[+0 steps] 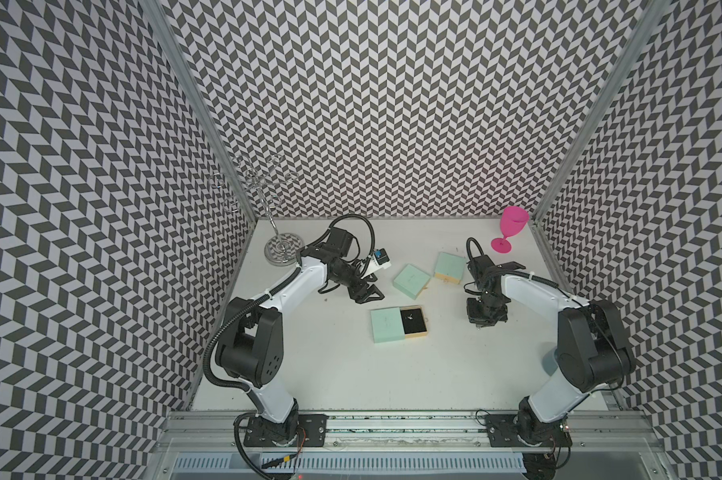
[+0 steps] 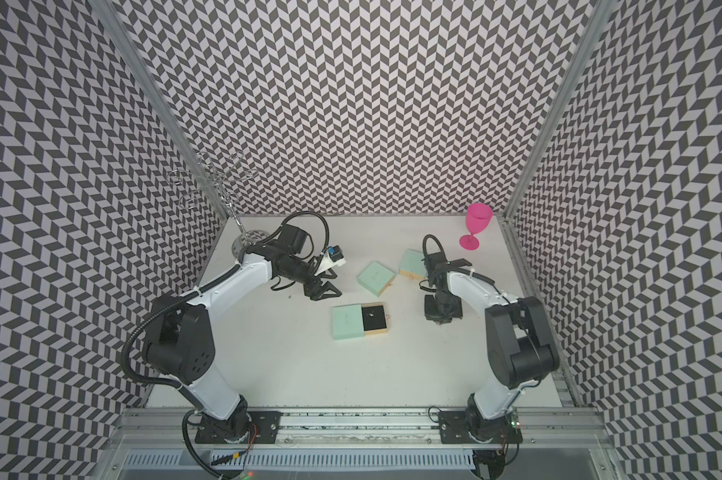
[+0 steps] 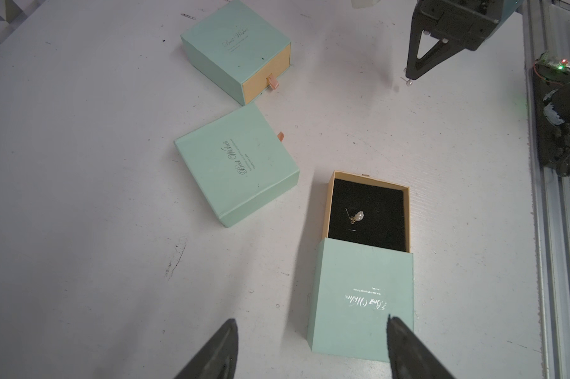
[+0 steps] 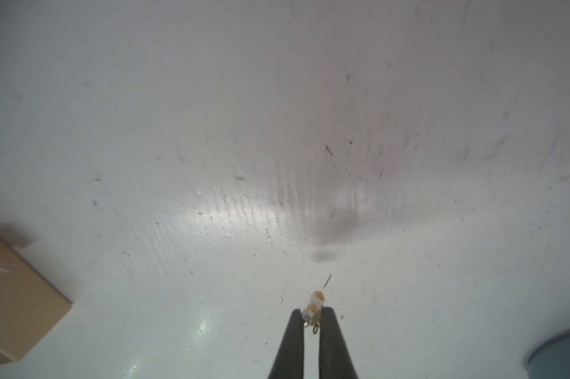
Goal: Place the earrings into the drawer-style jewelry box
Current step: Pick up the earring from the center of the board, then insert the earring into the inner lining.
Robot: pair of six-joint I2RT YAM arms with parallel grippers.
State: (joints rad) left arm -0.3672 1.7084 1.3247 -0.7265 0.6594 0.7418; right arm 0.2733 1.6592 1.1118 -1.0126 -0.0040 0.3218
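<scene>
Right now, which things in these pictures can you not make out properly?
- Closed boxes: contents hidden by their sleeves, left wrist view.
- Held earring: not discernible in both top views, beneath the right gripper's body.
- Drawer earring: a mere speck in both top views.
- Blue-grey object: blurred, cut by right wrist view's edge.

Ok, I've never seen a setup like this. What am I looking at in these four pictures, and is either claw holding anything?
These are two robot arms at a white table, each ending in a two-fingered gripper. Two pictures look down from overhead and are nearly identical; the other two come from cameras on the wrists. On the table lie two closed boxes and an open box whose drawer is pulled out, with one earring on its black lining. A pink goblet and a wire stand are at the back. The right gripper is shut on a second earring; the left gripper is open and empty.
</scene>
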